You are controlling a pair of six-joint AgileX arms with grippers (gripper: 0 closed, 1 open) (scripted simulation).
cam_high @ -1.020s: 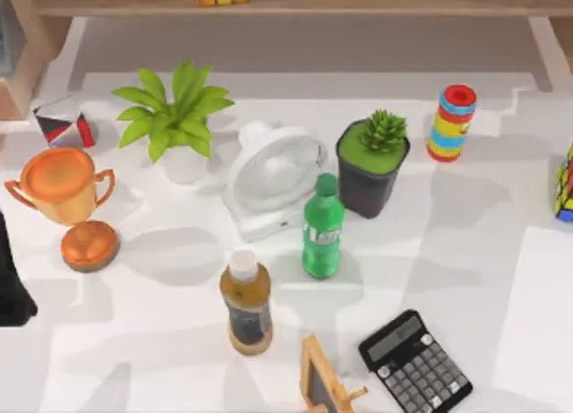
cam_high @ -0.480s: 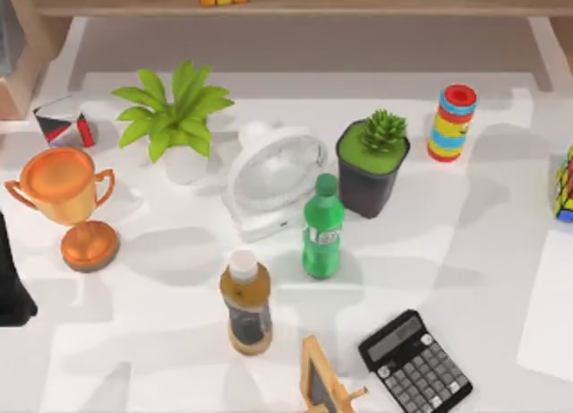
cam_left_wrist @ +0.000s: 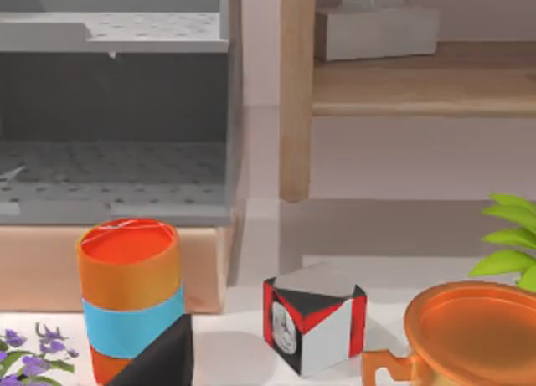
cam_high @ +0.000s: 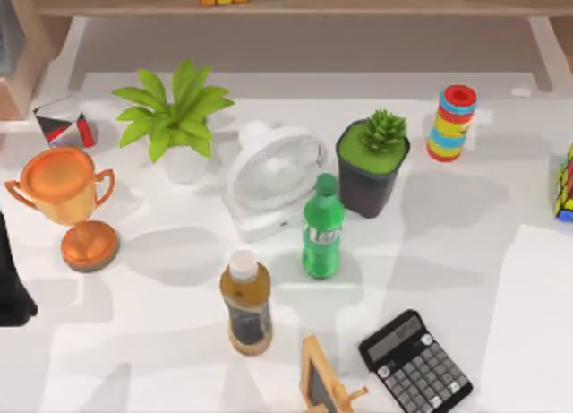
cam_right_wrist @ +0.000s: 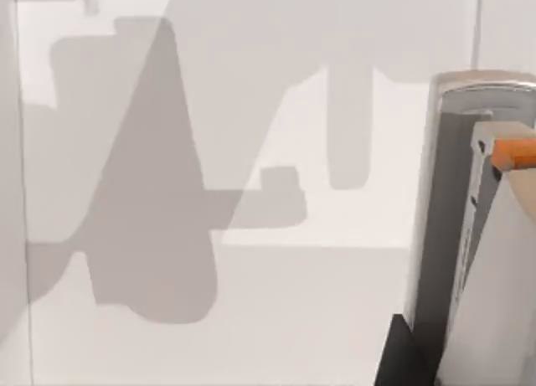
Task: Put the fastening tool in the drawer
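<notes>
Partly cropped, stapler (cam_right_wrist: 469, 235) beside right hand.

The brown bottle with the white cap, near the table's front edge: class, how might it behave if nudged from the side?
The brown bottle stands tall on a narrow base, so it would probably tip. Being round, it would likely roll once down, perhaps toward the calculator.

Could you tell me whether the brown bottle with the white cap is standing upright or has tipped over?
Upright. In the top view the brown bottle stands on its base on the table, white cap uppermost, in front of the white fan.
</notes>
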